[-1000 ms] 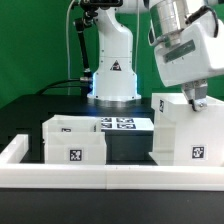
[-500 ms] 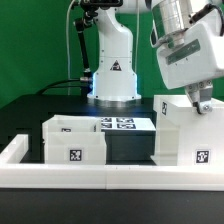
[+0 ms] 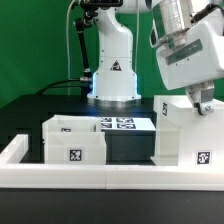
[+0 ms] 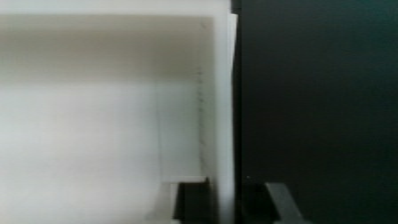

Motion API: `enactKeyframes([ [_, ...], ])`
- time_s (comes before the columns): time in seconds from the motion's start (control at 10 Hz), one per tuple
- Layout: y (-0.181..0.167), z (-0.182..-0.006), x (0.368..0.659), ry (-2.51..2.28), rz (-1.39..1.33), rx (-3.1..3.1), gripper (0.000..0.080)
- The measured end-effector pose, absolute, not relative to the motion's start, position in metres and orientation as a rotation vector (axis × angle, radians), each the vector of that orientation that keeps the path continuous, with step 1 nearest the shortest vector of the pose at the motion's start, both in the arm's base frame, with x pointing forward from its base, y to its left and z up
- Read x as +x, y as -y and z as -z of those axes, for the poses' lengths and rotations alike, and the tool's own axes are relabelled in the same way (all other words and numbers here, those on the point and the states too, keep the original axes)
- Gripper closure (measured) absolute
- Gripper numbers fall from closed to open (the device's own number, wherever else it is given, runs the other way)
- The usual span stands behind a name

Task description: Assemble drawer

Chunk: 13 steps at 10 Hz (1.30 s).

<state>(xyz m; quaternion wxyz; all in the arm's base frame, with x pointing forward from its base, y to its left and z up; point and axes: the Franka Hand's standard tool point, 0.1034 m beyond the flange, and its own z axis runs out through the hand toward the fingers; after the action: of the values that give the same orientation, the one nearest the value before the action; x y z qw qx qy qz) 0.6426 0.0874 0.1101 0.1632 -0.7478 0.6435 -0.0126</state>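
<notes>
The drawer (image 3: 72, 140) is a low white open-topped box with a tag on its front. It stands on the table at the exterior view's left. The taller white housing block (image 3: 180, 135) stands at the exterior view's right. My gripper (image 3: 203, 103) is at the housing's top near edge. In the wrist view my gripper (image 4: 231, 195) is shut on the housing's thin white wall (image 4: 222, 100). One finger (image 4: 192, 202) is on the white inner side and the other on the dark outer side. The drawer is out of the wrist view.
The marker board (image 3: 122, 123) lies flat behind the drawer, between it and the robot base (image 3: 113, 75). A long white border rail (image 3: 110, 176) runs along the front of the table and turns back at the exterior view's left.
The housing and my gripper have shifted a little toward the exterior view's right. The drawer has not moved.
</notes>
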Motion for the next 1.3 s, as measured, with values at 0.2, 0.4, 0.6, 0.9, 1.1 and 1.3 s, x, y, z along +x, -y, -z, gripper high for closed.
enactKeyframes([
  [0.2,-0.088,-0.110,0.643,-1.831,0.037,-2.136,0.0442],
  [0.4,-0.088,-0.110,0.642,-1.817,0.037,-2.149,0.0236],
  [0.6,-0.089,-0.114,0.639,-1.715,0.030,-2.240,0.0158],
  [0.9,-0.080,-0.133,0.626,-1.478,0.102,-2.402,0.0151],
  [1.1,-0.070,-0.148,0.613,-1.330,0.122,-2.495,0.0150],
  [1.3,-0.071,-0.145,0.612,-1.299,0.122,-2.517,0.0150],
])
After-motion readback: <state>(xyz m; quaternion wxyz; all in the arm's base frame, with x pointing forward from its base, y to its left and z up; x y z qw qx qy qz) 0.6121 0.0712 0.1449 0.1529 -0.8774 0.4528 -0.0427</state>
